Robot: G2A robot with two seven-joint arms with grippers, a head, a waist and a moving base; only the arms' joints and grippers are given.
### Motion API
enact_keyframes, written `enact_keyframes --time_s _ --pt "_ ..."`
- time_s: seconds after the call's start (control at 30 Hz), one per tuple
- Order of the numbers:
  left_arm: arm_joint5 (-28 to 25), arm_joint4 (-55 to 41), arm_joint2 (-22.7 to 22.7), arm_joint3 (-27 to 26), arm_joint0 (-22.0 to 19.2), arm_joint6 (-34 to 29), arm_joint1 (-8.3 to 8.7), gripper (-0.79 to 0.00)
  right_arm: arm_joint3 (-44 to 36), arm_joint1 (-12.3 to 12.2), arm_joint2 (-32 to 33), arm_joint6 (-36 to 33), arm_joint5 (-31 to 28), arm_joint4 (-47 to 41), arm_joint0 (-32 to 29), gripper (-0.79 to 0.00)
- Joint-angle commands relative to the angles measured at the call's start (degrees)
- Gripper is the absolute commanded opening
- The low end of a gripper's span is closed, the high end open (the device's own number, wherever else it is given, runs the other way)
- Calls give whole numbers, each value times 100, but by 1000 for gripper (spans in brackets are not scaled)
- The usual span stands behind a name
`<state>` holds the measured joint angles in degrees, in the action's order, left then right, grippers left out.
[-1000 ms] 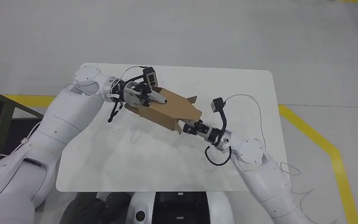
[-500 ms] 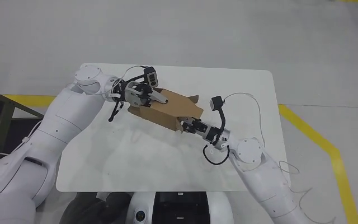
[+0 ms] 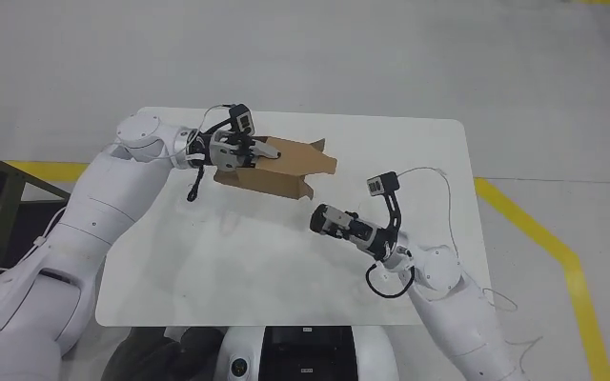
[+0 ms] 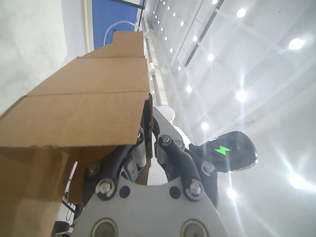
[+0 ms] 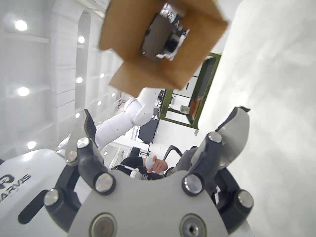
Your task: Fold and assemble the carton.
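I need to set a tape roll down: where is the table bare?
Bare: the table's near-left stretch, robot-side of the carton, and its far right corner. Crowded: far left, where the left gripper holds the carton, and mid-table by the right gripper.

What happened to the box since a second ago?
The right hand let go of the carton and is now open, apart from it. The left hand drew the carton away toward the far edge of the table. The left hand stayed clamped on the carton's end.
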<state>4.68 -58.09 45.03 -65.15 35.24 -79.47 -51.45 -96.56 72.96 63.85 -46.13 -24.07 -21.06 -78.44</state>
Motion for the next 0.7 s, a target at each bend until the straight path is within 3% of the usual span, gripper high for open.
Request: enact_keyframes --time_s 0.0,0.3,0.67 --pt "-44 99 48 -88 76 217 5 -785 -35 3 -59 -211 -93 -271 14 0" --pt "16 296 230 -425 375 444 14 -785 -126 81 -451 -173 -755 -478 144 0" --pt "251 346 469 -537 675 -83 56 -785 -172 52 -197 139 -866 -484 177 0"
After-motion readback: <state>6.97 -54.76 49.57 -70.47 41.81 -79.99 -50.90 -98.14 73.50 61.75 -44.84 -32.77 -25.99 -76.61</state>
